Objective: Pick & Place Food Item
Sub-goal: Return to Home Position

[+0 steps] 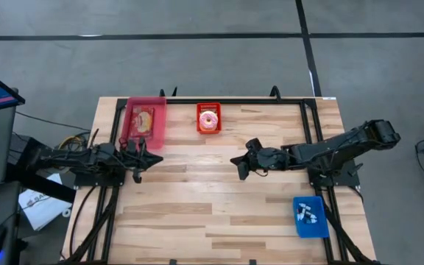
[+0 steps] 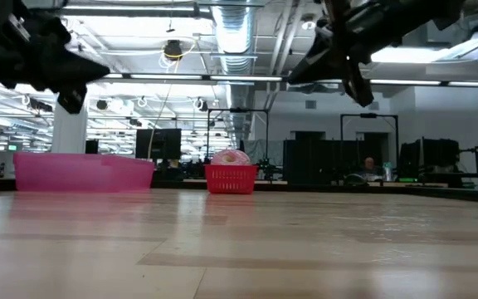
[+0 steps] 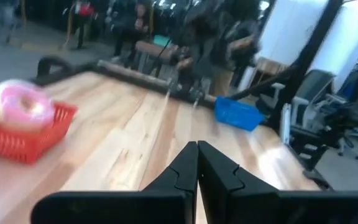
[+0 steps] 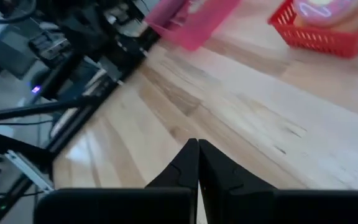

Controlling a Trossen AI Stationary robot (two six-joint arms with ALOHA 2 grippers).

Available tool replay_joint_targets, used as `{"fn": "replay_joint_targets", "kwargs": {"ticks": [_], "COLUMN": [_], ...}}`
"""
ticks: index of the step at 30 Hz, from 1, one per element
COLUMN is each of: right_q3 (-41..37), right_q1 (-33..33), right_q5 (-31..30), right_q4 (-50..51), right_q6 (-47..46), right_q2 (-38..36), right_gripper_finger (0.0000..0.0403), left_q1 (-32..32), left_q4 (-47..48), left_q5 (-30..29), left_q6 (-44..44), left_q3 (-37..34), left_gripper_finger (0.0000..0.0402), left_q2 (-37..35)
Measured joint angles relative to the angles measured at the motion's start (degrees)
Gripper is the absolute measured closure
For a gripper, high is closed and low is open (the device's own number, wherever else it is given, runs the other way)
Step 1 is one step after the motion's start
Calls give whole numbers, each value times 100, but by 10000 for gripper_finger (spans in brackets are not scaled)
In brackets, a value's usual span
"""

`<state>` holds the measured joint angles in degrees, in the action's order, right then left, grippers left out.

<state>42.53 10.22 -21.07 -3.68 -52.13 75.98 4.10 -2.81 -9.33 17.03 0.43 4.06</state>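
Observation:
A pink frosted donut sits in a small red basket at the far middle of the table; it also shows in the left wrist view as the donut. Left of it stands a pink bin with a flat food item lying in it. My left gripper is shut and empty, level above the table just in front of the pink bin. My right gripper is shut and empty too, hanging over the table's middle and pointing toward the left arm.
A blue bin with small pale pieces in it stands near the front right corner. Bare wooden tabletop lies between the two arms and toward the near edge. Beyond the far edge are room frames and desks.

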Motion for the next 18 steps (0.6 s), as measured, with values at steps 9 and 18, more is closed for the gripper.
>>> {"fn": "replay_joint_targets", "kwargs": {"ticks": [9, 18], "right_q3": [-4, 582], "right_q1": [-15, -396], "right_q5": [873, 2793], "right_q4": [296, 2114], "right_q6": [386, 3230], "right_q2": [195, 475], "right_gripper_finger": [403, 403], "left_q1": [-247, -245], "left_q4": [55, -197], "left_q5": [-47, -75], "left_q6": [-195, -21], "left_q3": [20, 7], "left_gripper_finger": [399, 399], "left_q2": [-101, 451]}}
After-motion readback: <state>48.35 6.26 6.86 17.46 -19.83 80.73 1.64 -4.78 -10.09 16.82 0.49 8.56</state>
